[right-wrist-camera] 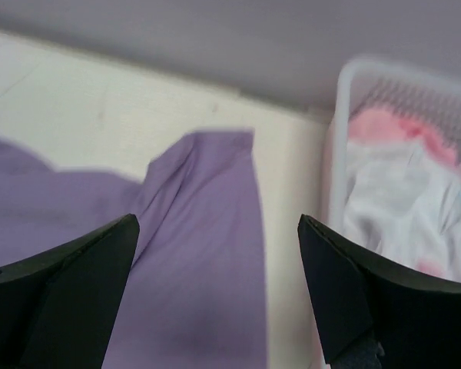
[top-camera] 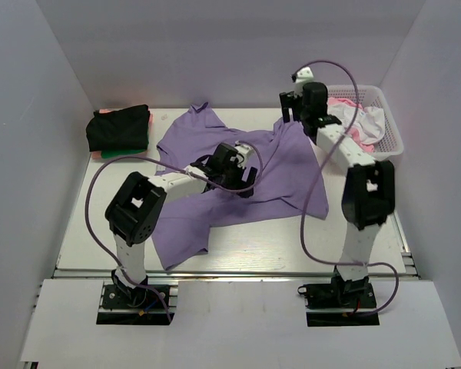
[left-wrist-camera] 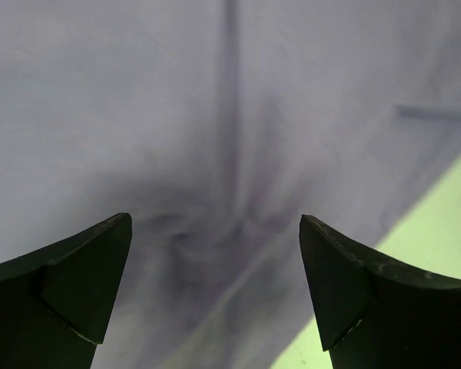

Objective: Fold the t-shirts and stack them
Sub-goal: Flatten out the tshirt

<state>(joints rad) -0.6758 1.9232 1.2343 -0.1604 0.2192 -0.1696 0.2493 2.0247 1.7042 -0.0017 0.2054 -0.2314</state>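
Overhead, a large lavender-purple cloth t-shirt point(top-camera: 280, 181) lies rumpled on the pale table point(top-camera: 292, 246). Left wrist: the left end effector point(left-wrist-camera: 215, 284) hangs released over its folds. Right wrist: the right end effector point(right-wrist-camera: 215, 292), released and empty, hovers near a white lattice basket point(right-wrist-camera: 342, 154).

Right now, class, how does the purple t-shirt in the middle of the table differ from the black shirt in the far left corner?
The purple t-shirt lies spread out and creased; the black shirt is folded compactly. The purple t-shirt covers far more table than the black shirt. The purple t-shirt lies on bare table; the black shirt tops green cloth. Both are soft cloth.
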